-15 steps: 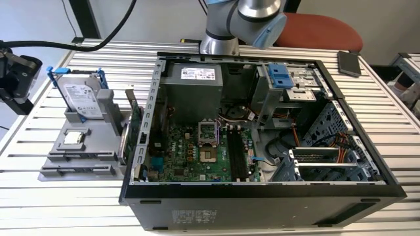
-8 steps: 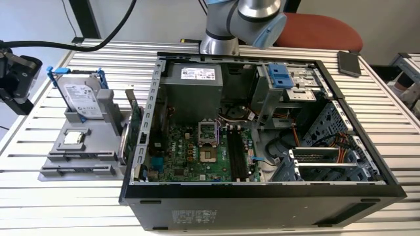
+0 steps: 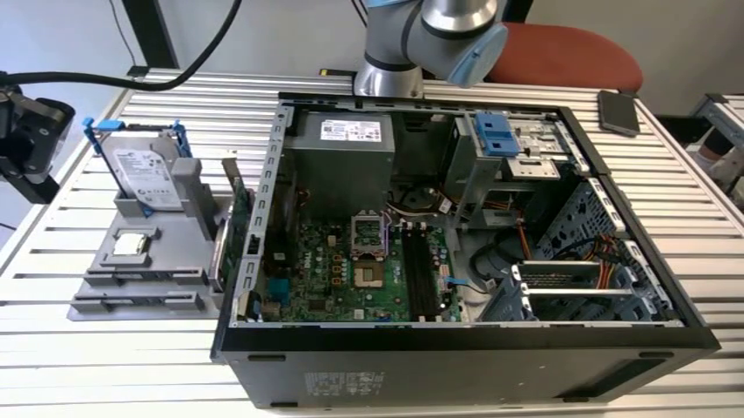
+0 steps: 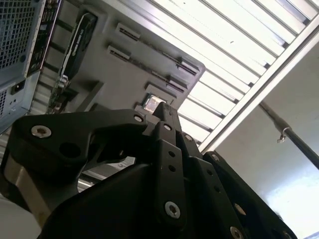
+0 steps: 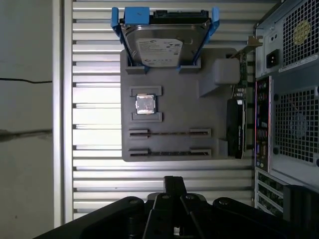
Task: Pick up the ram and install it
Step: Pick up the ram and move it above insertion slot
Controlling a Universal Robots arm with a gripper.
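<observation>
Though seen only edge-on and not with certainty, the ram (image 5: 169, 133) appears as a thin dark strip in a long slot of the grey tray (image 5: 174, 107), toward the tray edge nearest my gripper (image 5: 174, 183). My fingers are pressed together, holding nothing, over the desk (image 5: 99, 174). The hard drive (image 5: 159, 47) stands at the tray's far edge, and the open computer case (image 3: 465, 340) sits beside the tray.

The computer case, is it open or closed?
Open: the computer case has no side panel on, and the motherboard lies in plain sight.
</observation>
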